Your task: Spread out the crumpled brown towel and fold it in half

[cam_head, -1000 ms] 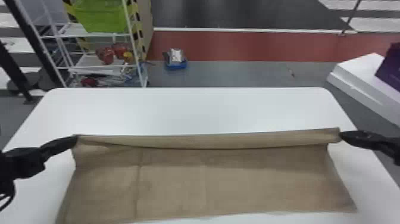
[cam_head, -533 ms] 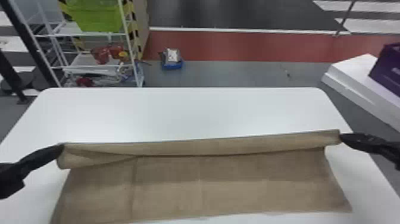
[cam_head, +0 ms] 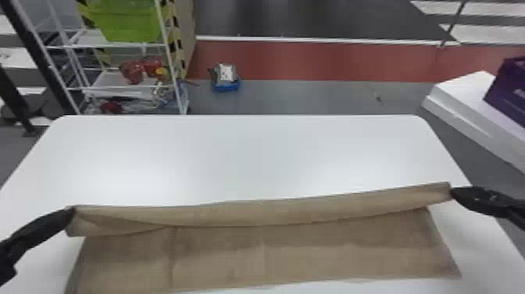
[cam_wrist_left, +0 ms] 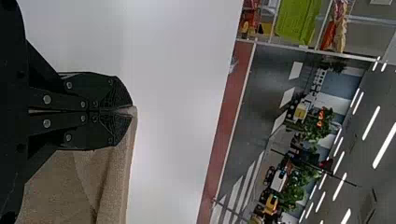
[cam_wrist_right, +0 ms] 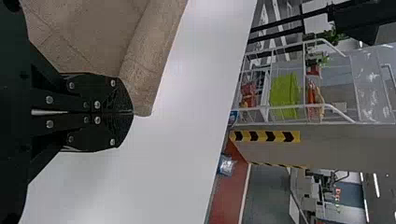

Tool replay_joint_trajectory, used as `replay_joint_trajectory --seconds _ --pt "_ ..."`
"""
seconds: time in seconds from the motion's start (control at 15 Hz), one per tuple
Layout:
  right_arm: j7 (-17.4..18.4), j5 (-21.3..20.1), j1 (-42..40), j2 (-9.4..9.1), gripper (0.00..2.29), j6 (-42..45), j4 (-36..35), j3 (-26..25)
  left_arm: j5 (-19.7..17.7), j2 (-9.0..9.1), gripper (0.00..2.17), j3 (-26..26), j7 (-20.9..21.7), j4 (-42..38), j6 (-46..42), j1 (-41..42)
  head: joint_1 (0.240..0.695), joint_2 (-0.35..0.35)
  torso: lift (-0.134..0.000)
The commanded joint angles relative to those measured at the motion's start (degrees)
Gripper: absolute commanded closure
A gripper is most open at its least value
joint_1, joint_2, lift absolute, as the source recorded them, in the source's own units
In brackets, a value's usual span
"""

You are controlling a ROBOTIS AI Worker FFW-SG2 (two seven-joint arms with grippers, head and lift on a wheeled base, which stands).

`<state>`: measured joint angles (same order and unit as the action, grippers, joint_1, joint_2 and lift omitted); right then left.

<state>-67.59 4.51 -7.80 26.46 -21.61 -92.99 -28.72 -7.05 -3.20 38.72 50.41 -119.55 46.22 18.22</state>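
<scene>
In the head view my left gripper (cam_head: 71, 213) is at the far left corner of the brown towel (cam_head: 250, 258), and my right gripper (cam_head: 453, 192) is at its far right corner. The towel lies wide across the table's near part, its far edge raised and curled over toward me as a long band. In the left wrist view my left gripper (cam_wrist_left: 126, 111) is shut on a corner of the towel (cam_wrist_left: 119, 172). The right wrist view has my right gripper (cam_wrist_right: 128, 112) shut on the other corner of the towel (cam_wrist_right: 149, 70).
The white table (cam_head: 250, 156) extends beyond the towel to its far edge. Behind it on the left stands a white rack (cam_head: 125, 89) with a green bin (cam_head: 125, 19). A purple box (cam_head: 508, 90) sits on a white block (cam_head: 465, 105) past the right side.
The left gripper has moved left and nearer with its corner, and the curled band has come closer to me and grown deeper. My right gripper has shifted only slightly.
</scene>
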Motion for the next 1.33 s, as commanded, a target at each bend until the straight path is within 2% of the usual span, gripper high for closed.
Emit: replay_joint_trajectory --seconds 0.0,0.13,0.4,0.6,1.0,1.07,1.27 --pt "0.0 0.2 -1.8 0.35 1.21 2.0 0.2 0.1 -0.1 1.26 1.42 -0.6 0.7 0.0 -3.0 2.2 0.695 -0.033 -0.123" --pt "0.0 0.2 -2.8 0.88 1.21 3.0 0.3 0.1 -0.3 2.49 1.42 -0.7 1.4 -0.1 -4.8 3.3 0.695 -0.046 -0.123" --pt "0.0 0.2 -3.0 2.02 1.21 3.4 1.3 -0.1 -1.7 3.20 1.42 -0.2 2.2 -1.7 -4.8 5.5 0.695 -0.069 -0.123" --pt "0.1 0.2 -4.1 3.08 1.21 7.4 3.9 -0.5 -2.1 3.34 1.42 0.7 2.9 -1.3 -7.1 7.4 0.695 -0.091 -0.123" --pt "0.4 -0.2 -6.2 3.08 1.21 14.3 6.3 -0.1 -3.6 3.34 1.41 1.5 5.1 -0.9 -10.9 9.6 0.695 -0.108 -0.123" --pt "0.4 -0.2 -6.4 3.08 1.21 14.8 6.7 0.0 -3.6 3.34 1.26 1.5 5.8 -0.9 -11.8 9.8 0.695 -0.109 -0.123" --pt "0.7 -0.2 -7.8 3.08 1.16 18.0 7.0 -0.1 -3.6 3.34 1.24 1.5 6.5 -0.3 -13.0 10.3 0.695 -0.113 -0.123"
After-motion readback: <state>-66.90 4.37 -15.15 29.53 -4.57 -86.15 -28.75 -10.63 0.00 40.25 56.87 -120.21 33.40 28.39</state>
